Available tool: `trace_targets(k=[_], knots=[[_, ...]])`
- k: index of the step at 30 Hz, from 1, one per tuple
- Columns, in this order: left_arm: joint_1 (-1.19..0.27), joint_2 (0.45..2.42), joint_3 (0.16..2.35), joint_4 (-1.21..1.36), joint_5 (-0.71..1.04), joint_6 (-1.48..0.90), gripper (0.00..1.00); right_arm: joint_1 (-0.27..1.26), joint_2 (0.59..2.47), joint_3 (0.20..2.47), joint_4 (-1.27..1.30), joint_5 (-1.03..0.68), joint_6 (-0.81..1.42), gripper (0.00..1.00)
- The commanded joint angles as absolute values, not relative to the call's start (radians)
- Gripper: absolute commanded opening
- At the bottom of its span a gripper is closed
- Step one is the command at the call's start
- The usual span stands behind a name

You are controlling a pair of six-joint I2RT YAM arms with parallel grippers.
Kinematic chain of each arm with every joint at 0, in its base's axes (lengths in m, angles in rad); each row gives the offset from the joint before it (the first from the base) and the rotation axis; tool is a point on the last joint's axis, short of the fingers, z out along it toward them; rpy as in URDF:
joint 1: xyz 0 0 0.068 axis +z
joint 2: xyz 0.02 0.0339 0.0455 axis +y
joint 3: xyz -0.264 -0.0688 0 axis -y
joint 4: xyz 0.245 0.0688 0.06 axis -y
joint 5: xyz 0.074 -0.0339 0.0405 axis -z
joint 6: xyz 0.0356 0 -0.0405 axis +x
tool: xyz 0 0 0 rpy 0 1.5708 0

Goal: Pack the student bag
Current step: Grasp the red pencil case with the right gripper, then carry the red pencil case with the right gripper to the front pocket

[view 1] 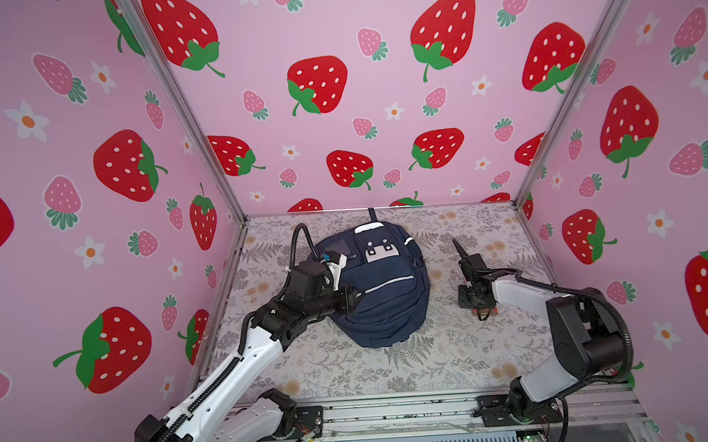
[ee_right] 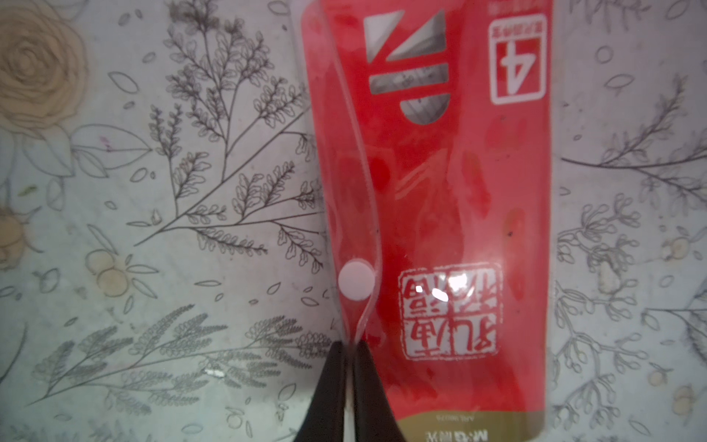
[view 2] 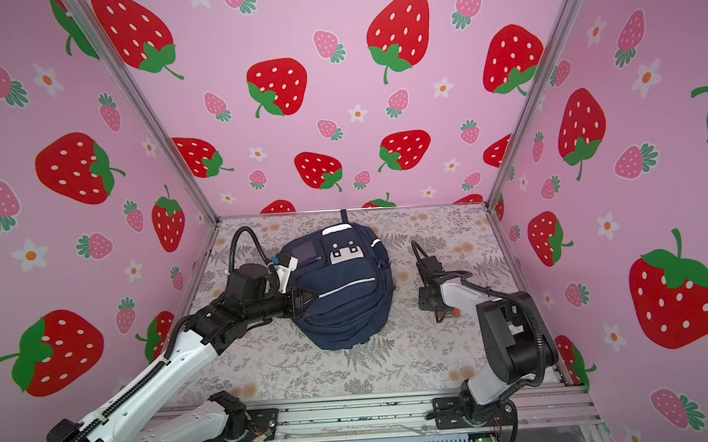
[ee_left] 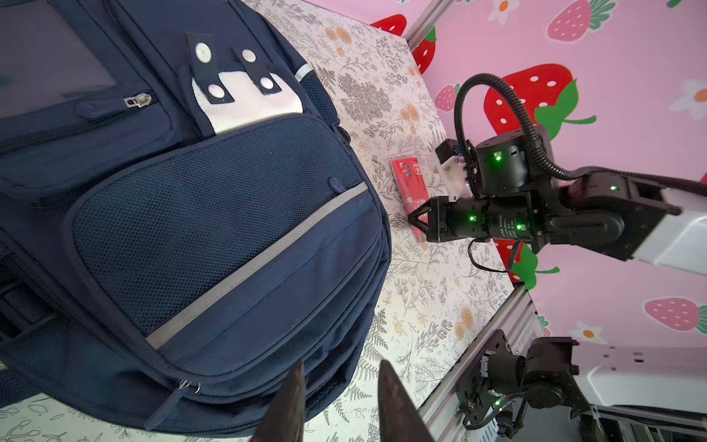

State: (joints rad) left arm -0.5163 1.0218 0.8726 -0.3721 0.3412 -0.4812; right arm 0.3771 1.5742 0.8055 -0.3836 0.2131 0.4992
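Note:
The student bag (view 1: 383,287) (view 2: 343,289), navy blue with silver stripes and a white face patch, lies flat in the middle of the floral table. My left gripper (ee_left: 341,367) hovers at its near-left edge, open; one finger overlaps the bag (ee_left: 191,210) and nothing is between the fingers. To the right of the bag lies a red packet (ee_left: 409,183) (ee_right: 459,191) in a clear plastic sleeve. My right gripper (ee_right: 349,346) (ee_left: 413,221) is shut on the sleeve's clear edge, close to its white snap button (ee_right: 355,284).
Pink strawberry-print walls close in the table (view 1: 434,363) on three sides, with metal corner posts (view 1: 235,203) at the back. An aluminium rail (view 1: 395,411) carrying both arm bases runs along the front edge. The bag's zips (ee_left: 139,100) look closed.

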Motion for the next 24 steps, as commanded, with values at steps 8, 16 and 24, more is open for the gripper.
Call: trace_targets(k=[8,16,24], knots=[[-0.466,1.053,0.916,-0.333,0.408,-0.542,0.48,0.647,1.382,0.863,-0.42,0.259,0.395,0.02],[-0.4,1.123,0.942,-0.137,0.62,-0.708,0.53,1.027,1.284,0.924,-0.336,0.257,0.274,0.02],[-0.386,1.125,0.899,-0.107,0.632,-0.759,0.55,1.283,1.387,1.057,-0.324,0.387,0.197,0.02]])
